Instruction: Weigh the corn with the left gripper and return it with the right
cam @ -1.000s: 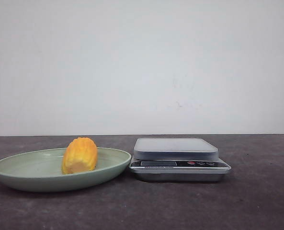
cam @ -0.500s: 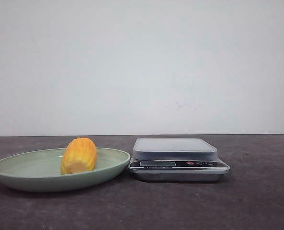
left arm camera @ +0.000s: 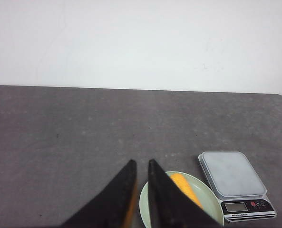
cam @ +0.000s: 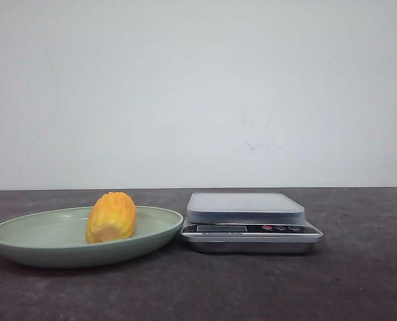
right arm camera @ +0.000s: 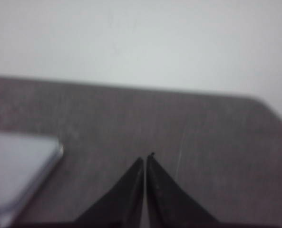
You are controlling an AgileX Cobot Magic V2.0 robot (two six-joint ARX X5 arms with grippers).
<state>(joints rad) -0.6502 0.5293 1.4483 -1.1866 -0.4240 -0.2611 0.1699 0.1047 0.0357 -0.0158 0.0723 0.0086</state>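
Observation:
The orange-yellow corn (cam: 111,217) lies on its side in a pale green plate (cam: 24,244) at the table's left, flat cut end towards the camera. A digital scale (cam: 245,207) with a bare platform stands just right of the plate. Neither arm shows in the front view. In the left wrist view, my left gripper (left arm camera: 141,164) hangs high above the table, short of the plate (left arm camera: 209,202). Its jaws are nearly together and hold nothing. The corn (left arm camera: 186,187) shows past one finger. My right gripper (right arm camera: 145,159) is shut and empty over bare table, to the right of the scale (right arm camera: 17,171).
The dark grey table runs to a white wall behind. The scale's display and red buttons (cam: 278,228) face the front. In the left wrist view the scale (left arm camera: 231,173) sits beside the plate.

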